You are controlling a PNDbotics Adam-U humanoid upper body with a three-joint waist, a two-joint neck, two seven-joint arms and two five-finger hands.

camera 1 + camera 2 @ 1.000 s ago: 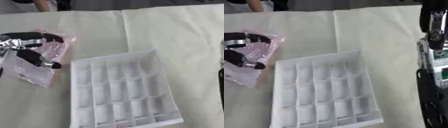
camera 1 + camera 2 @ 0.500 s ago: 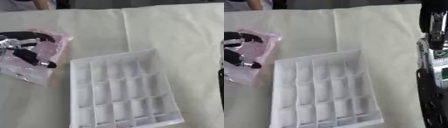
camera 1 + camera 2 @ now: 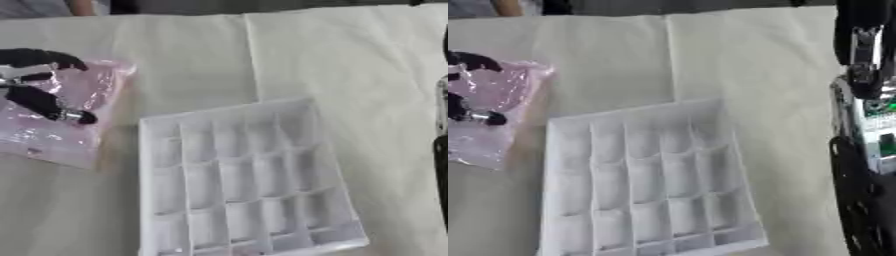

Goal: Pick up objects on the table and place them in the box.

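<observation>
Pink crinkled plastic bag [image 3: 61, 120] under the left hand [image 3: 35, 95], not yet boxed.
Open fingers rest on it; the white compartmented plastic box [image 3: 241, 180] beside the hand holds nothing; right hand's state cannot be told.

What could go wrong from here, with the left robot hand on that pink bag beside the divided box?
1. The left robot hand lies on the flat, crinkly pink plastic bag; its fingers may slide over the film instead of catching it.
2. The white box has many small compartments, and the bag looks wider than any of them, so it may end up draped across the dividers.
</observation>
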